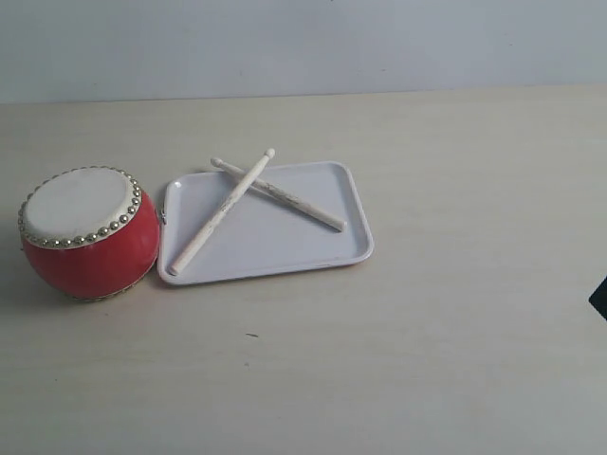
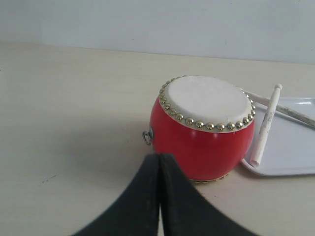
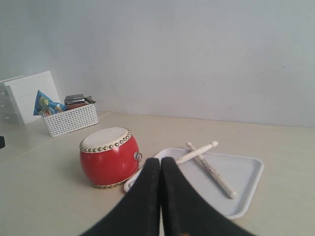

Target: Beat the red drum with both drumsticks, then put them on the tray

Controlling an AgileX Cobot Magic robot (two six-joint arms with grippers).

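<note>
The red drum (image 1: 90, 232) stands at the left of the table, its cream skin ringed with gold studs, right beside the white tray (image 1: 327, 248). Two off-white drumsticks lie crossed on the tray: one drumstick (image 1: 220, 214) reaches from the tray's near left corner to its far rim, the other drumstick (image 1: 285, 197) runs across it toward the right. In the left wrist view the drum (image 2: 204, 132) is just beyond my left gripper (image 2: 160, 157), which is shut and empty. My right gripper (image 3: 161, 161) is shut and empty, short of the drum (image 3: 109, 157) and tray (image 3: 246, 177).
A white basket (image 3: 69, 119) with a blue packet and dark items stands beside a white box (image 3: 27, 96) far behind the drum in the right wrist view. A dark edge of the right arm (image 1: 599, 296) shows at the exterior view's right border.
</note>
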